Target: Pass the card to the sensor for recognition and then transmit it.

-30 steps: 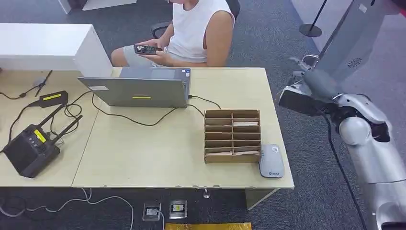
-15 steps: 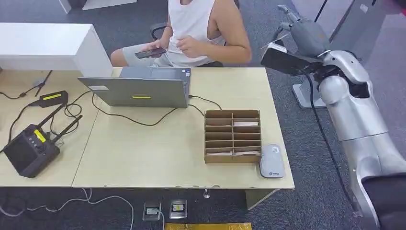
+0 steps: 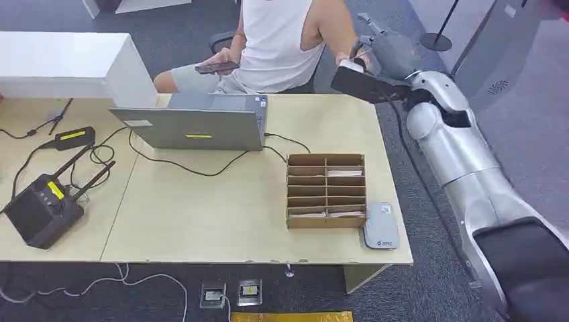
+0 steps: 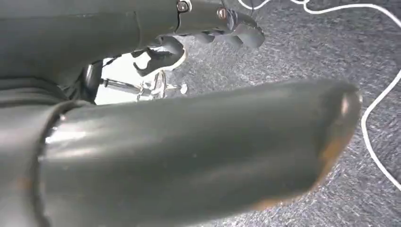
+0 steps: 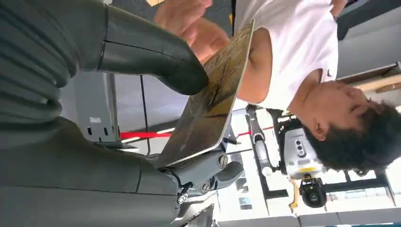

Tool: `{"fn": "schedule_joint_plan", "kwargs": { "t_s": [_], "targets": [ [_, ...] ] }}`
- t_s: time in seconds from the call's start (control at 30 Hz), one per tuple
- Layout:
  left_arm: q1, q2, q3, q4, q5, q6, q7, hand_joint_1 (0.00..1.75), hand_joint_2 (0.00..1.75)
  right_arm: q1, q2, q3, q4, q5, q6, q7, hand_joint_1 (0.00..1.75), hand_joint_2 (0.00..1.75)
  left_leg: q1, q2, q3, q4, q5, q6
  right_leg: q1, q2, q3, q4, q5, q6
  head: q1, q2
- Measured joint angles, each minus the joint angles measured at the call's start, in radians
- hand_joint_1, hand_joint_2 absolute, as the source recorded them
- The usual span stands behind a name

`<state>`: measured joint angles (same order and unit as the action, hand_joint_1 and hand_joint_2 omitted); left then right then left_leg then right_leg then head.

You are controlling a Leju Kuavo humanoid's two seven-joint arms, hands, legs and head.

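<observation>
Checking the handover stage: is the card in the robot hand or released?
In hand: the right robot hand pinches the card between thumb and fingers.

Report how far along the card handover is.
Looks done: the right hand holds the card, raised beside the seated person, away from the grey sensor at the table's corner; whether it was scanned cannot be told. In hand: the person's hand is at the card's far edge. Left: releasing it.
</observation>
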<state>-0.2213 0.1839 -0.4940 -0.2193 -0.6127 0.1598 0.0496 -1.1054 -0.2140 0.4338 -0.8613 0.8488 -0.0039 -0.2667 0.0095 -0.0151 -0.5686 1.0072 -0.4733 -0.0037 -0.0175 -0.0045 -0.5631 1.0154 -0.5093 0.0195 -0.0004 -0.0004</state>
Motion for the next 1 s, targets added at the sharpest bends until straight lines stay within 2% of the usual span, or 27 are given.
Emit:
{"fn": "schedule_joint_plan", "kwargs": {
  "t_s": [0.23, 0.5, 0.53, 0.57, 0.6, 1.0],
  "targets": [
    [-0.006, -0.002, 0.000, -0.005, -0.002, -0.005, 0.000, 0.00, 0.00, 0.000, 0.042, 0.022, 0.085, 0.000, -0.035, -0.006, 1.75, 1.75, 0.000, 0.000, 0.000, 0.000, 0.000, 0.000, 0.000, 0.000, 0.000, 0.000, 0.000, 0.000, 0.000, 0.000],
    [-0.006, -0.002, 0.000, -0.005, -0.002, -0.004, 0.000, 0.00, 0.00, 0.001, 0.058, 0.028, 0.134, 0.000, -0.036, -0.009, 1.75, 1.75, 0.000, 0.000, 0.000, 0.000, 0.000, 0.000, 0.000, 0.000, 0.000, 0.000, 0.000, 0.000, 0.000, 0.000],
    [-0.006, -0.002, 0.000, -0.005, -0.002, -0.004, 0.000, 0.00, 0.00, 0.002, 0.058, 0.029, 0.140, 0.000, -0.036, -0.009, 1.59, 1.75, 0.000, 0.000, 0.000, 0.000, 0.000, 0.000, 0.000, 0.000, 0.000, 0.000, 0.000, 0.000, 0.000, 0.000],
    [-0.006, -0.002, 0.000, -0.005, -0.002, -0.004, 0.000, 0.00, 0.00, 0.003, 0.059, 0.032, 0.144, 0.000, -0.036, -0.009, 0.26, 1.75, 0.000, 0.000, 0.000, 0.000, 0.000, 0.000, 0.000, 0.000, 0.000, 0.000, 0.000, 0.000, 0.000, 0.000],
    [-0.005, -0.002, 0.000, -0.005, -0.002, -0.004, 0.000, 0.00, 0.00, 0.003, 0.060, 0.034, 0.148, 0.000, -0.037, -0.009, 0.00, 1.75, 0.000, 0.000, 0.000, 0.000, 0.000, 0.000, 0.000, 0.000, 0.000, 0.000, 0.000, 0.000, 0.000, 0.000],
    [-0.003, -0.002, 0.000, -0.005, -0.003, -0.003, 0.000, 0.00, 0.00, 0.013, 0.063, 0.051, 0.198, 0.000, -0.054, 0.020, 0.00, 1.75, 0.000, 0.000, 0.000, 0.000, 0.000, 0.000, 0.000, 0.000, 0.000, 0.000, 0.000, 0.000, 0.000, 0.000]
  ]
}}
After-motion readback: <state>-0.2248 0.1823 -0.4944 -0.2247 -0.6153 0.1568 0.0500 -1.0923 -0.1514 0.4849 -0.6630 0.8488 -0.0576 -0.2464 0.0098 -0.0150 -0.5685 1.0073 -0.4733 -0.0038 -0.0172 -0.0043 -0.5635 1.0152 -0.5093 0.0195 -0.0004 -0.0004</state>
